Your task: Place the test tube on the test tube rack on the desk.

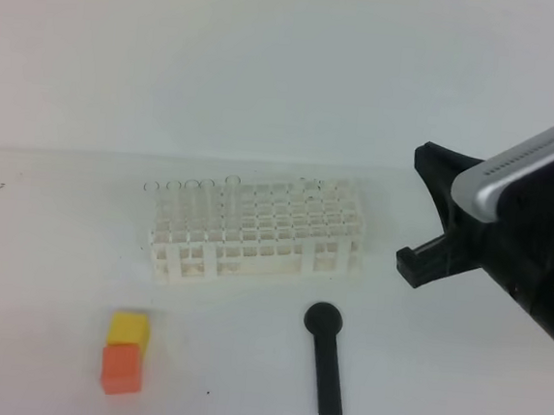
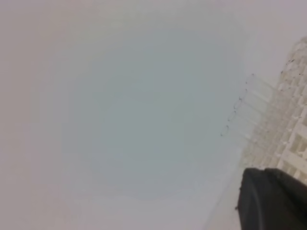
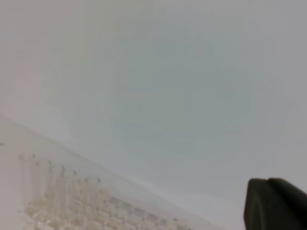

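White plastic test tube rack (image 1: 255, 233) looks matt; clear glassy tubes (image 1: 190, 205) inside; smooth matt white tabletop (image 1: 456, 379); matt black handle (image 1: 326, 359); matt orange block (image 1: 120, 367).

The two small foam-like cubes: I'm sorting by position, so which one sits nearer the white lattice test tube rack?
The yellow cube; it lies just behind the orange cube, on the side facing the rack.
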`<action>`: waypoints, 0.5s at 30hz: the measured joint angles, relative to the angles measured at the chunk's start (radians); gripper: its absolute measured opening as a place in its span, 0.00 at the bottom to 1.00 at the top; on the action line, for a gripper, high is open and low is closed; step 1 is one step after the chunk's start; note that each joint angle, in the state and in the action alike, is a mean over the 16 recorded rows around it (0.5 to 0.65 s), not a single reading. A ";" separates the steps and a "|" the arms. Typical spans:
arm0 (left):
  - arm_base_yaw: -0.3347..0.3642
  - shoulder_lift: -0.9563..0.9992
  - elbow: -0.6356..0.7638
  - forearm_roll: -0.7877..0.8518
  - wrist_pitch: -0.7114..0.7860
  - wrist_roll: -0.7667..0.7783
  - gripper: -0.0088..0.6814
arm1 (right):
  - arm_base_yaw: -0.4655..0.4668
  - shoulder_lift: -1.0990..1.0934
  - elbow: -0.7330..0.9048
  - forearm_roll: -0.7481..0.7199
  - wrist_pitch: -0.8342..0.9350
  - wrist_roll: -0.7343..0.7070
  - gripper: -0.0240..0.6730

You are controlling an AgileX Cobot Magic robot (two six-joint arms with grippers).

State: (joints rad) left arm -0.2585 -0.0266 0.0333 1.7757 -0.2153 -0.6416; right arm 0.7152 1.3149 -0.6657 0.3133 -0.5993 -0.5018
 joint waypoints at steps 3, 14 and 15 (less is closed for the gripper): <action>0.000 0.000 0.000 0.000 -0.001 0.000 0.01 | -0.017 0.004 0.000 0.023 -0.007 -0.012 0.03; 0.000 0.000 0.000 0.000 -0.002 0.000 0.01 | -0.146 -0.082 0.001 -0.131 0.193 -0.040 0.03; 0.000 0.000 0.000 0.000 -0.002 0.000 0.01 | -0.165 -0.099 0.002 -0.154 0.236 -0.041 0.03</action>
State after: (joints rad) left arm -0.2585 -0.0266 0.0333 1.7757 -0.2175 -0.6416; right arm 0.5505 1.2160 -0.6641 0.1592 -0.3633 -0.5426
